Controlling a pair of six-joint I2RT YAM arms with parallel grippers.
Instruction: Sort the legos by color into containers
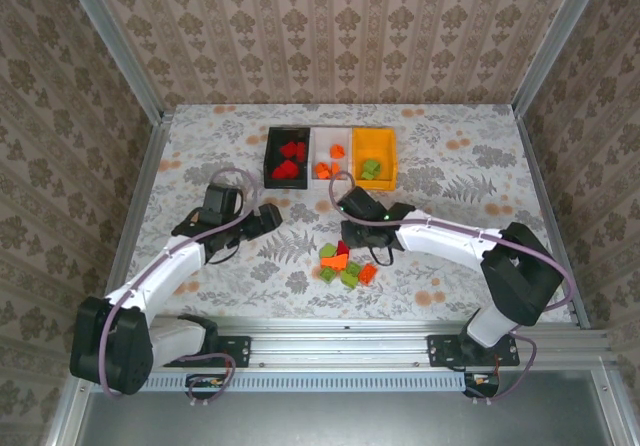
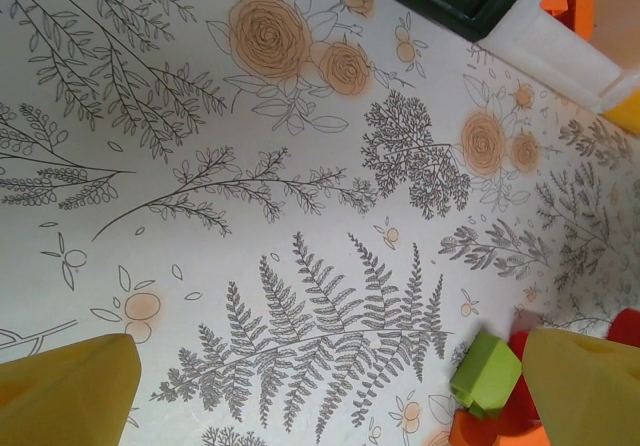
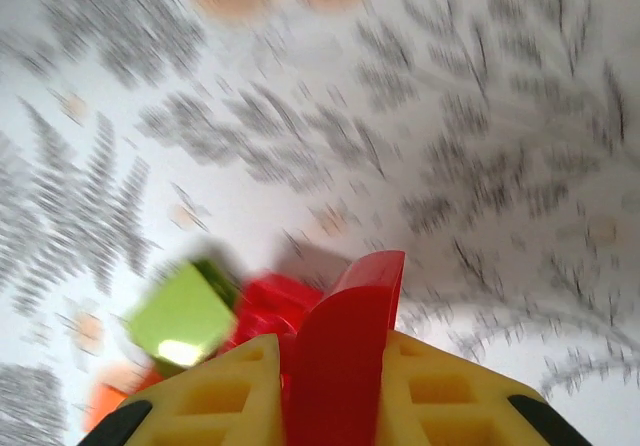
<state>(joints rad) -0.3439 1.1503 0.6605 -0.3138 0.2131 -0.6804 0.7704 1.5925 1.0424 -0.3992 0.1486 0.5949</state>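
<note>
Legos, loose: a small heap of red, orange and light green bricks lies on the flowered table, near the middle and on the near side of the bins.
Legos, sorted: red ones sit in the black bin, orange ones in the white bin, green ones in the yellow-orange bin. The three bins stand in a row, side against side, toward the far edge.
Right gripper: its yellow fingers are clamped on a red brick, which stands up between them. A green brick and a second red brick lie just past the tips (this wrist view is blurred, so finer detail is lost).
Right arm: the elbow is out to the right and the forearm runs left across the table, its wrist end between the heap and the bins.
Left gripper: the fingers are wide apart with nothing between them, over bare table. A light green lego at the heap's edge lies just beside one finger.
Left arm: it rises from its base and bends right, its wrist end left of the heap and apart from it.
</note>
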